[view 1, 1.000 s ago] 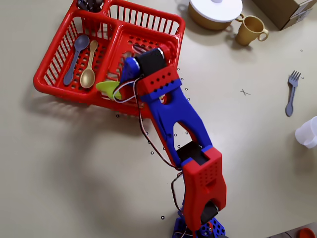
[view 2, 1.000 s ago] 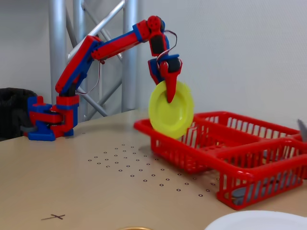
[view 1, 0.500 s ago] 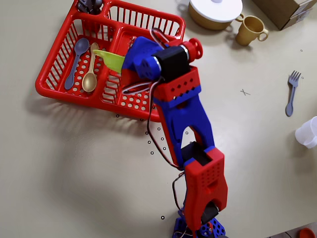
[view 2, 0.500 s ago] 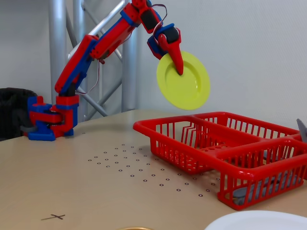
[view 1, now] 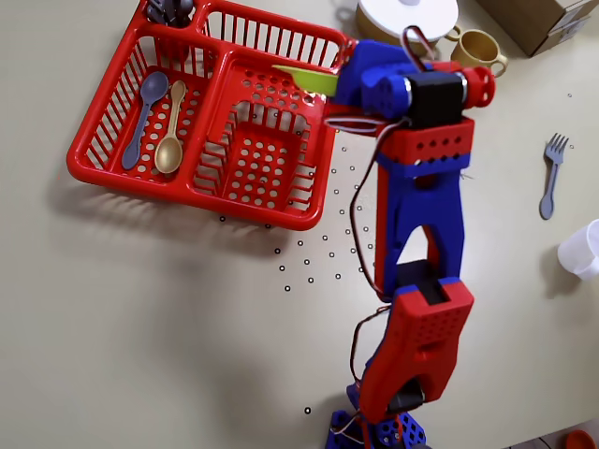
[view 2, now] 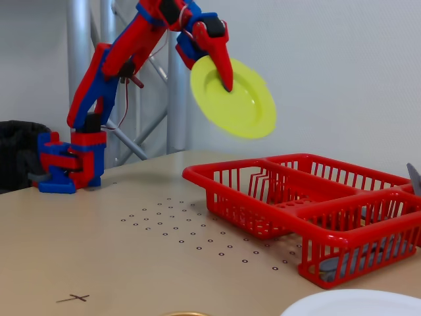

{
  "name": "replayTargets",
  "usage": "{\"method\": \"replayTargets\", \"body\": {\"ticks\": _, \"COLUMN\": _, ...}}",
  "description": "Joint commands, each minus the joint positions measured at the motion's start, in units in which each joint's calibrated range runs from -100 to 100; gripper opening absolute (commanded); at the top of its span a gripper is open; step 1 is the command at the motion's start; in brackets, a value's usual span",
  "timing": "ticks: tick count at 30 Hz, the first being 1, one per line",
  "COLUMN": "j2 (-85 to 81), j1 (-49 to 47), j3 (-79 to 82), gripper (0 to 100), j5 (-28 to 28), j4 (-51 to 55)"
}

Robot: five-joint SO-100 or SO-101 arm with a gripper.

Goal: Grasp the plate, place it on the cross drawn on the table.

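Note:
A yellow-green plate (view 2: 240, 99) hangs in the air, tilted almost upright, above the red dish rack (view 2: 263, 224). My gripper (view 2: 225, 82) is shut on the plate's upper left rim, with one red finger (view 2: 222, 59) lying across its face. In the overhead view the plate (view 1: 307, 79) shows edge-on over the rack's right compartment, with the gripper (view 1: 333, 80) at its right end. The cross (view 2: 74, 298) is drawn on the table at the front left of the fixed view, far from the plate. It does not show in the overhead view.
The rack (view 1: 187, 192) holds a blue-grey spoon (view 1: 145, 112) and a beige spoon (view 1: 170, 140). A fork (view 1: 552, 173), a white cup (view 1: 582, 251), a beige mug (view 1: 477, 49) and a cardboard box (view 1: 538, 19) lie to the right. A grid of dots (view 1: 328, 243) marks the table.

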Motion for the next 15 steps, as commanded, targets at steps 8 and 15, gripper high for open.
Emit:
{"method": "replayTargets", "body": {"ticks": 8, "j2": -13.6, "j1": 11.3, "j3": 9.7, "gripper": 0, "j5": 4.0, "j4": -5.2}}
{"method": "replayTargets", "body": {"ticks": 15, "j2": -23.3, "j1": 21.2, "j3": 32.4, "gripper": 0, "j5": 7.3, "j4": -15.5}}
